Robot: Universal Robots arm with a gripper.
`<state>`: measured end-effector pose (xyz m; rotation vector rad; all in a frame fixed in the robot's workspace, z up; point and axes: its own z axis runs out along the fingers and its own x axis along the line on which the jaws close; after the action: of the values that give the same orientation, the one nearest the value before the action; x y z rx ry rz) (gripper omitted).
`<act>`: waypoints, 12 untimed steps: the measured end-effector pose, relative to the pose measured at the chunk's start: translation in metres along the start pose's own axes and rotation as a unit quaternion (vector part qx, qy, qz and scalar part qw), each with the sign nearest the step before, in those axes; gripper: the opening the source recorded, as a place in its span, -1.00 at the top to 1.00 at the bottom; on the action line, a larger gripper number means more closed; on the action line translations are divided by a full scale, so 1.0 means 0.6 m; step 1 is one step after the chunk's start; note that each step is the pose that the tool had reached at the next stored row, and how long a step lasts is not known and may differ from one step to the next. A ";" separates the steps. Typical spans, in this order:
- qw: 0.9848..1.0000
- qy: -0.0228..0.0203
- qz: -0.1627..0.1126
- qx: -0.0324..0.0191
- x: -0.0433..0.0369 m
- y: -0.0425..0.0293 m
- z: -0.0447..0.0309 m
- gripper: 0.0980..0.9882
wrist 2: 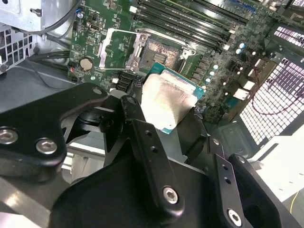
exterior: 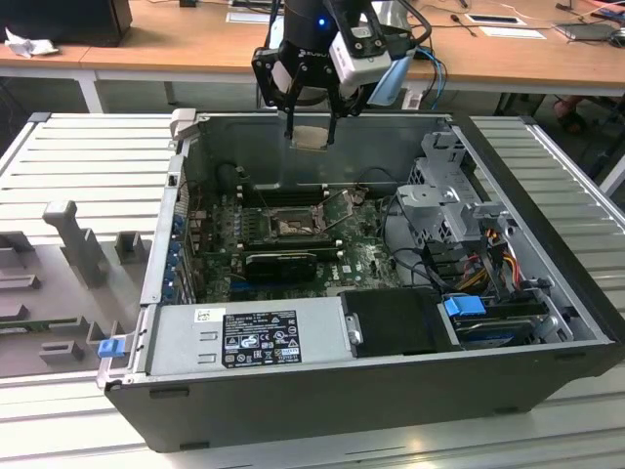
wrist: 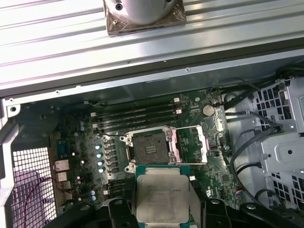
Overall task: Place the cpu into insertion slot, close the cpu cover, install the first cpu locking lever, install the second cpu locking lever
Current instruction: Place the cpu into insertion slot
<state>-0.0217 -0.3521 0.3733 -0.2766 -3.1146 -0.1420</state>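
Note:
My gripper (exterior: 311, 129) hangs over the inside of the open computer case, shut on the cpu (exterior: 312, 137), a small silver-topped square chip. In both wrist views the cpu (wrist: 161, 197) (wrist 2: 166, 99) sits level between the black fingers (wrist: 117, 210), held by two opposite edges. The insertion slot (wrist: 149, 150) (exterior: 290, 224) (wrist 2: 160, 51) lies bare on the green motherboard, below and apart from the chip. The cpu cover (wrist: 190, 145) (wrist 2: 118, 46) is swung open beside the slot, its metal frame standing away from the socket.
Long black memory slots (wrist: 137, 116) run just behind the socket. A grey power supply (exterior: 249, 337) fills the case front, and a metal drive cage (exterior: 451, 195) with cables stands on the exterior view's right. A grey tray (exterior: 68, 244) with fixtures lies to the left.

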 end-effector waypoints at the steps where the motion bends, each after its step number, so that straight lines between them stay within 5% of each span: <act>1: 1.000 0.000 0.001 0.000 0.000 0.000 0.000 0.01; 12: 1.000 -0.001 0.011 0.000 0.000 0.000 0.000 0.01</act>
<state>-0.0217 -0.3521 0.3733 -0.3107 -3.1123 -0.1424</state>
